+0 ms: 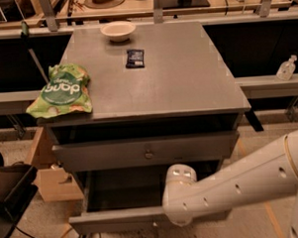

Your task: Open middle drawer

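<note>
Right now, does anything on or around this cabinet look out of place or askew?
The green chip bag overhangs the front-left corner of the cabinet top and could slip off. The middle drawer stands pulled out, as intended. The gripper is hidden under the end of the arm at that drawer's front. Nothing spilled or damaged.

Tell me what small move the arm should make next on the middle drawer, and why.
Probably a short move away from it to finish. The middle drawer already stands well out, its dark inside showing. The tool is hidden behind the arm, by the drawer's front.
</note>
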